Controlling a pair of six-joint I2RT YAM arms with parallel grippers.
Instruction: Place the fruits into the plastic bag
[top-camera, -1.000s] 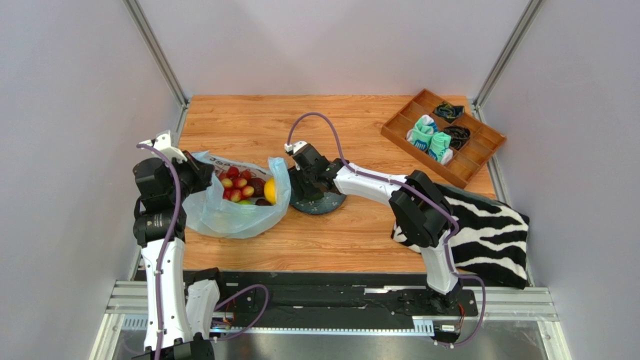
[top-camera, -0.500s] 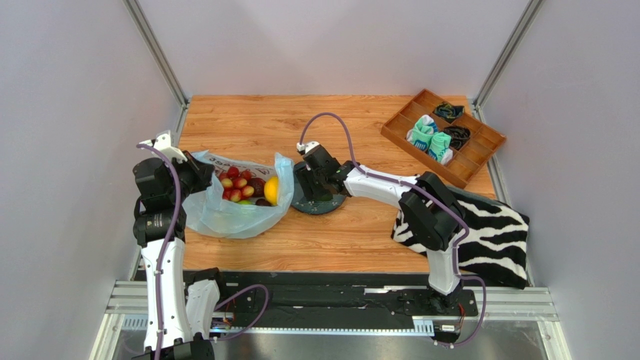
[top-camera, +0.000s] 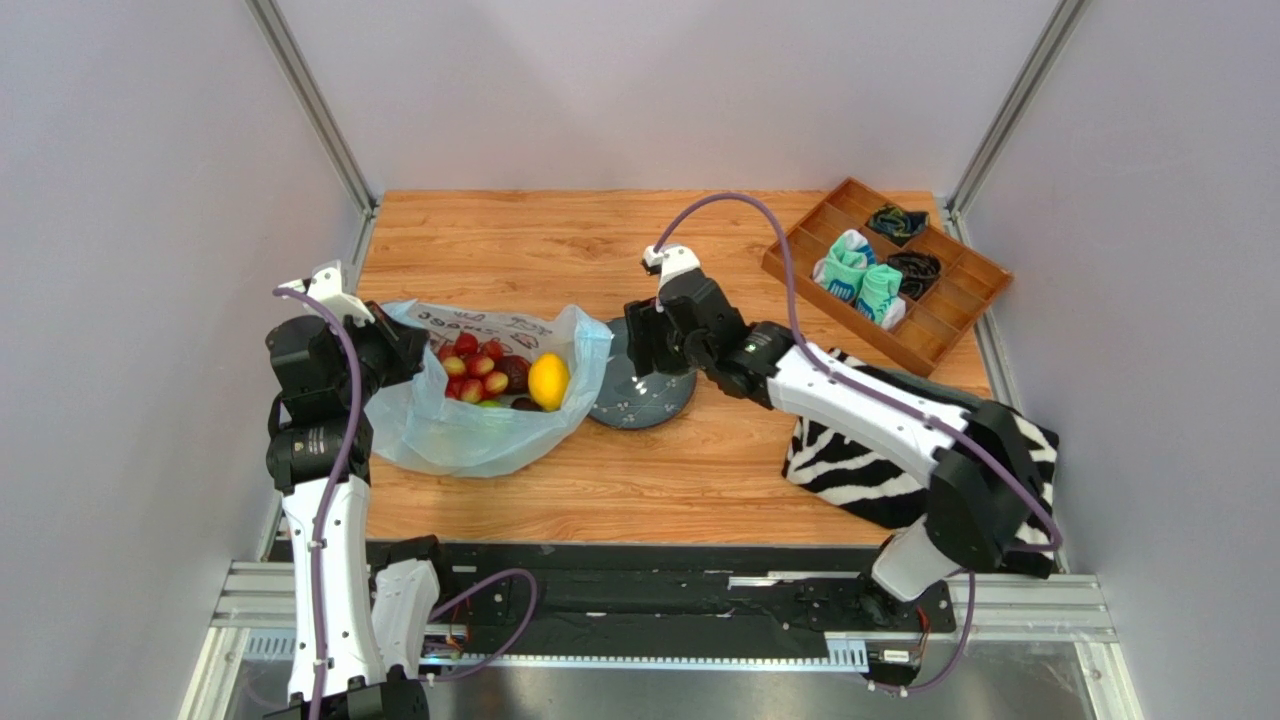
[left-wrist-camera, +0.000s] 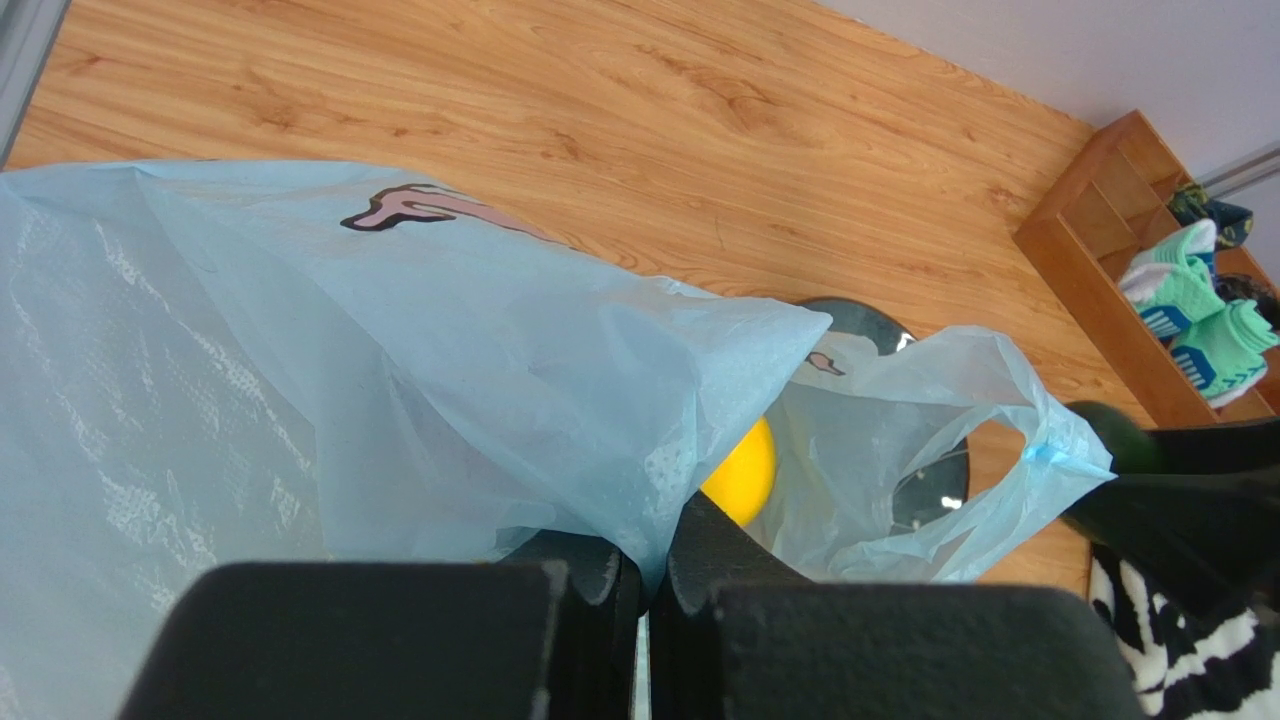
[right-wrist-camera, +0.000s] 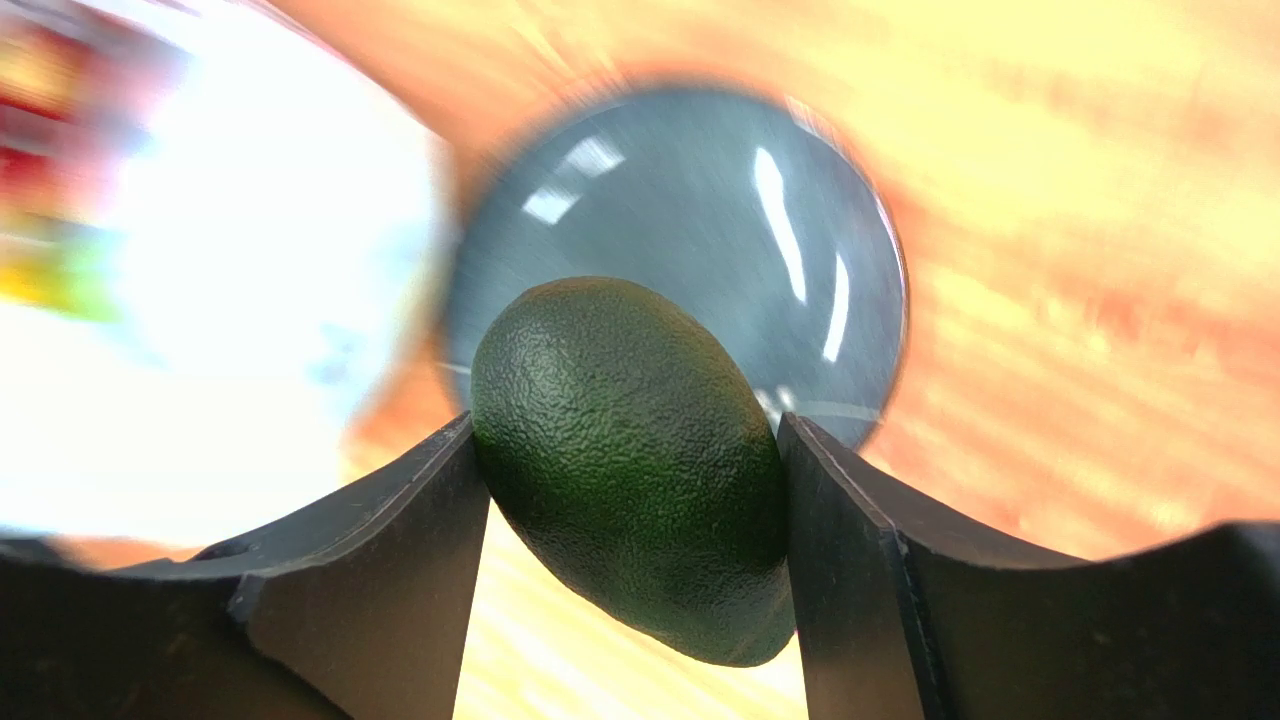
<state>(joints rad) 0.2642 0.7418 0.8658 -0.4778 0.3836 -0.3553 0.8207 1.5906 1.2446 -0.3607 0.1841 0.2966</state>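
On my table (top-camera: 511, 240) the plastic bag (top-camera: 451, 435) lies at the left. My left gripper (left-wrist-camera: 649, 558) pinches its rim up, jaws closed on the film. Inside I see the lemon (top-camera: 549, 380) and small red fruits (top-camera: 472, 369). The plate (top-camera: 643, 402) beside it shows no fruit. My right gripper (right-wrist-camera: 628, 495) clamps the dark green fruit (right-wrist-camera: 609, 375) above the plate, so I judge only this drop is left.

Worktop (top-camera: 511, 240): light wood grain. Dark round plate (top-camera: 646, 402), glossy, near centre. Far right corner: wooden divided tray (top-camera: 962, 293), set at an angle, holding teal-and-white rolled socks (top-camera: 860, 281) and dark bundles (top-camera: 897, 224) in separate compartments. Zebra-striped cloth (top-camera: 849, 468) at near right edge.
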